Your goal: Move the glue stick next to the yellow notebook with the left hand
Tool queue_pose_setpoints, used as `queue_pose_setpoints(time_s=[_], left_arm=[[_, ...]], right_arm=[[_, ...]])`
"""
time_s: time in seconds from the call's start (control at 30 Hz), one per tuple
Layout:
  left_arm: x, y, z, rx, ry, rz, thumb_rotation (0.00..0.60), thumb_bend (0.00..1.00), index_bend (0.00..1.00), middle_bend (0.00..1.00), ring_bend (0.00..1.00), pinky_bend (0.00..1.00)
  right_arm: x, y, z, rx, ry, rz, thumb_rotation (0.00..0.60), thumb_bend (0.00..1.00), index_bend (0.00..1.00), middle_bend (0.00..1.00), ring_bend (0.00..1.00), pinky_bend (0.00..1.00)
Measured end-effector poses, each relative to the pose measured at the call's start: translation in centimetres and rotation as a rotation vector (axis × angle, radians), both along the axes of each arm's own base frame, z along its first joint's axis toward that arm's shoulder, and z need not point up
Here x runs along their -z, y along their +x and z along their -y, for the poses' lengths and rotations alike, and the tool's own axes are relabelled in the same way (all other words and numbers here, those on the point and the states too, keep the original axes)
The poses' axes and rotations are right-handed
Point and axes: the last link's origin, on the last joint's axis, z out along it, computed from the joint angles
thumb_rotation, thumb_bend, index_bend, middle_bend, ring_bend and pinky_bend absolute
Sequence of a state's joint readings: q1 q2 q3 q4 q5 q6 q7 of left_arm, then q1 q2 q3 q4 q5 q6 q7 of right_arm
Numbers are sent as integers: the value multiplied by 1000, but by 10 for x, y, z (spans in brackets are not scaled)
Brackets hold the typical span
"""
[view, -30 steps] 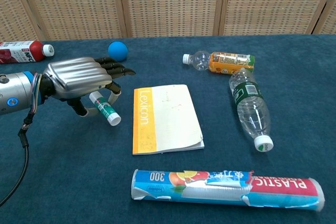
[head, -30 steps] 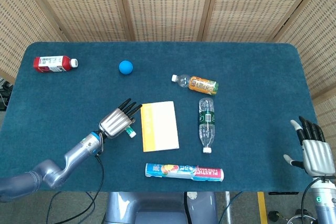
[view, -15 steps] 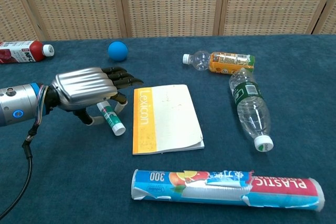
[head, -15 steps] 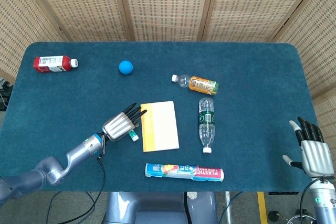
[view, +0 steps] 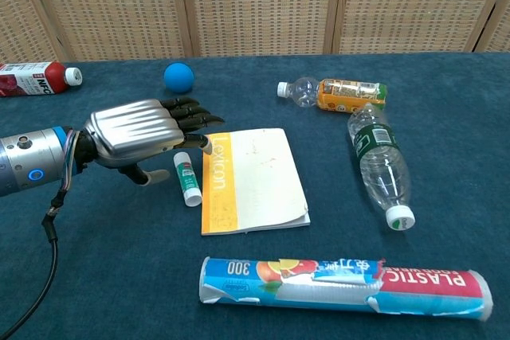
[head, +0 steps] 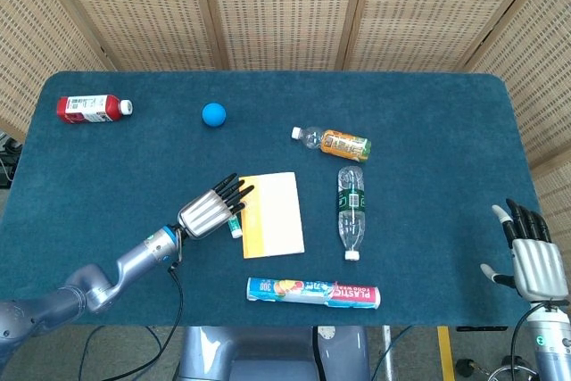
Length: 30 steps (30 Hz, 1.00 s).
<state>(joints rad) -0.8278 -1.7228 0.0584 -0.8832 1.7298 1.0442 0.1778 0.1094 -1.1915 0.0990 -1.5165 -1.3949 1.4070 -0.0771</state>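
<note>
The glue stick [view: 189, 178], white with a green label, lies flat on the blue table just left of the yellow notebook [view: 251, 177], nearly parallel to its yellow spine. My left hand [view: 139, 137] hovers beside it, fingers stretched out over the stick's far end, thumb apart to the left, nothing gripped. In the head view the left hand [head: 210, 211] sits left of the notebook [head: 272, 213], with the glue stick [head: 235, 227] peeking out by its fingertips. My right hand [head: 533, 256] hovers open at the table's near right edge.
A red bottle [head: 89, 108] lies far left, a blue ball [head: 213, 114] behind the notebook. An orange-label bottle [head: 339, 142] and a green-label bottle [head: 351, 207] lie right of the notebook. A plastic-wrap roll [head: 312, 292] lies along the near edge.
My left hand carried the glue stick rightward to the notebook's left edge. The stick now lies on the table and the fingers have spread off it. The right hand stayed put.
</note>
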Motion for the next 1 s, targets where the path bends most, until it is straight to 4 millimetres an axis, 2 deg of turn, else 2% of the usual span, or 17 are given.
queue_pose_setpoints(time_s=[0.23, 0.4, 0.57, 0.8, 0.9, 1.0], left_arm=[[-10, -2, 1, -20, 21, 49, 600, 385, 117, 0, 0, 0], [-23, -5, 12, -85, 34, 158, 600, 366, 87, 0, 0, 0], [-41, -11, 33, -178, 64, 278, 600, 340, 14, 0, 0, 0], [-73, -26, 69, -328, 131, 362, 600, 331, 0, 0, 0, 0], [-93, -42, 93, -431, 176, 383, 599, 327, 0, 0, 0, 0], [-114, -68, 117, -540, 252, 358, 589, 328, 0, 0, 0, 0]], right_arm=[[-1, 0, 0, 2, -3, -1, 600, 0, 105, 0, 0, 47], [-1, -1, 0, 3, -1, -3, 600, 0, 105, 0, 0, 47], [0, 0, -1, 0, 2, -6, 600, 0, 106, 0, 0, 45], [3, 3, -3, -14, 12, -18, 600, 0, 105, 0, 0, 42], [5, 4, -4, -23, 14, -25, 600, 0, 105, 0, 0, 38], [5, 5, -5, -28, 16, -32, 600, 0, 104, 0, 0, 35]])
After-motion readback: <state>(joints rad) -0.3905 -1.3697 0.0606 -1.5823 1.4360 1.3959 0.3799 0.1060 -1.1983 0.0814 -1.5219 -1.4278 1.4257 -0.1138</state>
